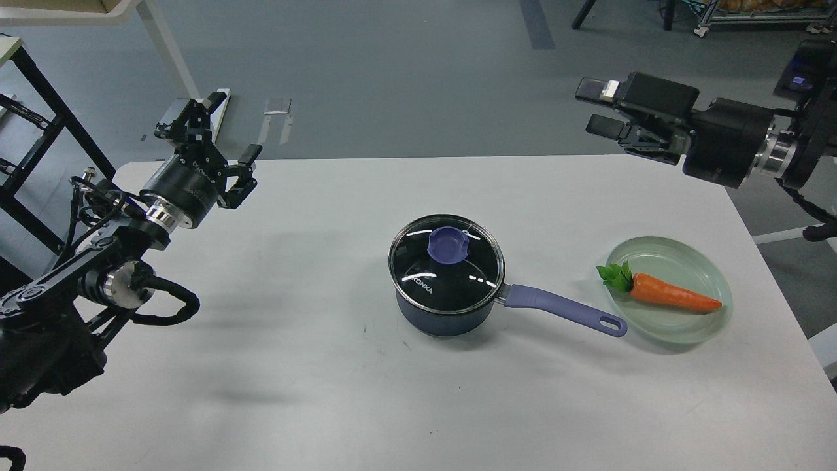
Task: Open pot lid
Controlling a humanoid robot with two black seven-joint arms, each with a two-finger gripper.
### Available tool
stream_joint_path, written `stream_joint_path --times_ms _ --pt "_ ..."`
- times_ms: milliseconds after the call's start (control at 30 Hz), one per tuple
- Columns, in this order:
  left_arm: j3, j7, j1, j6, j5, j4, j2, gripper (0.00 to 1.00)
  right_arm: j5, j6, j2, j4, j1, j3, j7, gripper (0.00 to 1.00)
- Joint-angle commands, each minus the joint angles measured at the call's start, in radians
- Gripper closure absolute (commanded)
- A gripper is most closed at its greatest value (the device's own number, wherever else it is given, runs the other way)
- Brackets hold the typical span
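Observation:
A dark blue pot (444, 314) stands at the middle of the white table (314, 366). Its glass lid (447, 263) is seated on it, with a purple knob (447, 244) on top. The purple pot handle (562, 311) points right. My left gripper (219, 134) is open and empty over the table's far left corner, far from the pot. My right gripper (598, 108) is raised high beyond the table's far right edge, pointing left, with its fingers apart and empty.
A pale green plate (680, 330) with an orange toy carrot (667, 294) lies right of the pot handle's tip. A black rack (33, 137) stands off the table's left side.

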Motion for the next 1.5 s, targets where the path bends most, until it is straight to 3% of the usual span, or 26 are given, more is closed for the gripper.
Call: stream_joint_path --times_ms 0,167,367,567,800,1200,1467 --pt "0.000 0.000 0.000 0.006 0.004 -0.013 0.001 0.01 -0.308 -0.021 -0.007 0.100 0.116 -0.173 0.000 0.00" --pt "0.000 0.000 0.000 0.008 0.004 -0.027 0.011 0.01 -0.657 -0.120 -0.012 0.151 0.225 -0.407 0.000 0.00" --pt "0.001 0.000 0.007 0.017 0.004 -0.060 0.027 0.01 -0.877 -0.179 -0.001 0.151 0.228 -0.508 0.000 0.00" --pt "0.001 0.000 0.007 0.022 0.004 -0.070 0.028 0.01 -0.887 -0.179 0.055 0.130 0.227 -0.545 0.000 0.00" --pt "0.001 0.000 0.007 0.022 0.004 -0.073 0.026 0.01 -0.827 -0.197 0.172 -0.039 0.187 -0.582 0.000 0.01" --pt "0.000 0.000 0.009 0.022 0.004 -0.073 0.024 0.01 -0.695 -0.197 0.198 -0.047 0.173 -0.607 0.000 0.08" --pt "0.001 0.000 0.009 0.022 0.004 -0.085 0.023 0.01 -0.698 -0.199 0.189 -0.047 0.153 -0.610 0.000 0.23"
